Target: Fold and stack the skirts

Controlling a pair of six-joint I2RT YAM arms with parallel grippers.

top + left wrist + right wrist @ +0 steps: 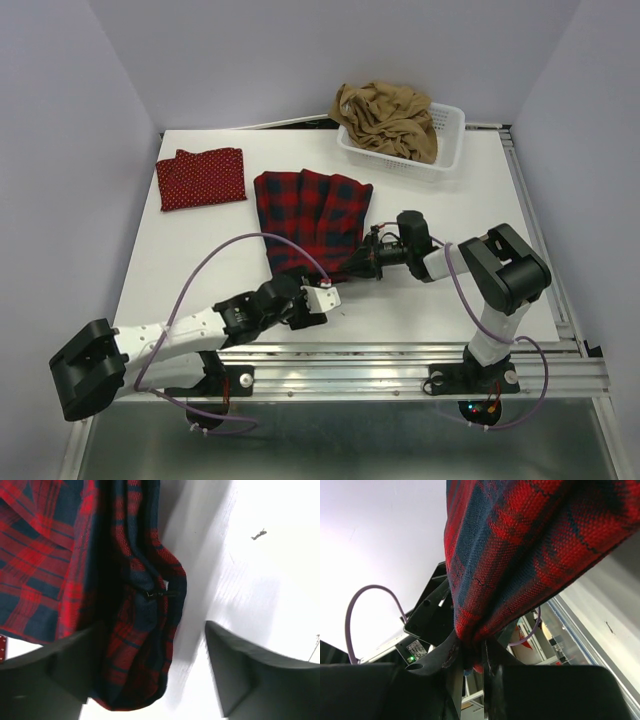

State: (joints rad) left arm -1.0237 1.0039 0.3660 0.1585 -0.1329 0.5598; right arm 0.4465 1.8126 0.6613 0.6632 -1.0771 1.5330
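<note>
Now my right gripper (470, 662) is clamped on the right edge of the plaid skirt (315, 215), lifting it to start a fold. My left gripper (320, 299), jaws apart, straddles its near corner, probably to grab it. The dotted skirt (200, 178) lies folded left of it; the tan skirt (385, 120) beyond.

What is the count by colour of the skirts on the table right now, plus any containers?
Red skirt with white dots: 1
Red-and-black plaid skirt: 1
Tan-brown skirt: 1
White mesh basket: 1
Total: 4 things, 3 of them skirts
</note>
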